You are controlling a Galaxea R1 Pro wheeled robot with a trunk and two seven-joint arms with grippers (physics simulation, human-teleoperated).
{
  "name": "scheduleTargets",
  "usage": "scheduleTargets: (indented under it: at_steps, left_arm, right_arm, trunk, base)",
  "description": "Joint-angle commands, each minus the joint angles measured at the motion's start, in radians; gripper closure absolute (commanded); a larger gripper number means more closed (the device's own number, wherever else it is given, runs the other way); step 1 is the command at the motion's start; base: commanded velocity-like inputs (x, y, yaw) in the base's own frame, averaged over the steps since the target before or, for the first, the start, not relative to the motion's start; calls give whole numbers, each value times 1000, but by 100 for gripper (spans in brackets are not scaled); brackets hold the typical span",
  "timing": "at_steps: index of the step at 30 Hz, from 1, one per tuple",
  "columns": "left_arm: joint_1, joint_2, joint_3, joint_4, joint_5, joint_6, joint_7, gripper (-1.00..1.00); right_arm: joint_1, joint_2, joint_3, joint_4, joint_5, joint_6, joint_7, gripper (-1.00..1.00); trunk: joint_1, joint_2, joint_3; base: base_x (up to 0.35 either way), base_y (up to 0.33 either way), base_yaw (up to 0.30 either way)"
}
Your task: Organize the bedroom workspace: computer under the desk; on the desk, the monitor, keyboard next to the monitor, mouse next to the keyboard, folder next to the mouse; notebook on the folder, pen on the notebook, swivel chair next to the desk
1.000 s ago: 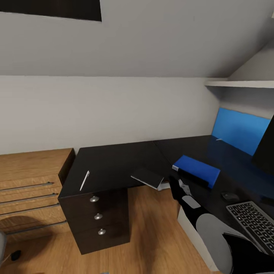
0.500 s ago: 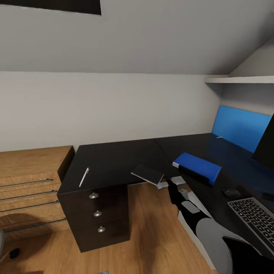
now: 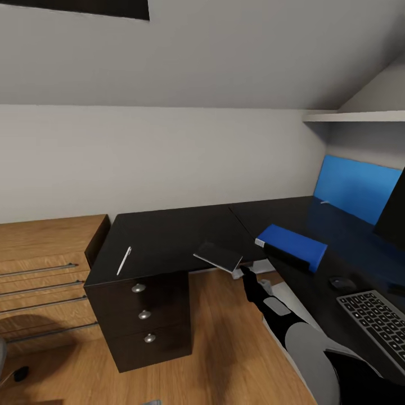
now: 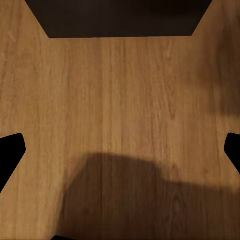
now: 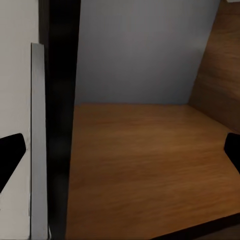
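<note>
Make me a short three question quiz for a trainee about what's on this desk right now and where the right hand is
1. True or false: the notebook lies wholly on the desk.
2. Which lies nearest the keyboard? A) pen B) mouse C) folder
3. Fill in: the right hand is just below the ____.

Key
1. False: one corner overhangs the front edge.
2. B.
3. Notebook; the right wrist view shows the hand open.

White wall (image 3: 169, 157) under sloped ceiling, wood floor (image 3: 230, 349), wooden chest (image 3: 45, 270), perhaps a skylight (image 3: 84, 8).
</note>
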Motion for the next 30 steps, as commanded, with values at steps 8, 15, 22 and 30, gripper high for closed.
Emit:
scheduleTargets:
  at_steps: [8,15,22,30]
  left_arm:
    - [-1,1,-5,0,10,-2,8,-100]
    - [-1,1,-5,0,10,-2,8,-100]
    - [-1,1,-6,0,10,-2,8,-100]
    - [-1,1,-6,0,10,-3,8,-100]
  right_arm:
    - [-1,4,-8,0,-2,5,18,-100]
    - [0,4,-8,0,-1,4,33,-100]
    - [0,5,-7,0,0,4,39,-100]
    - [1,22,14,0,0,4,40,-100]
  trunk:
    - [0,0,-1]
    - [0,0,-1]
    - [0,0,-1]
    - [0,0,-1]
  base:
    - [0,0,0]
    - [0,0,0]
    - [0,0,0]
    - [0,0,0]
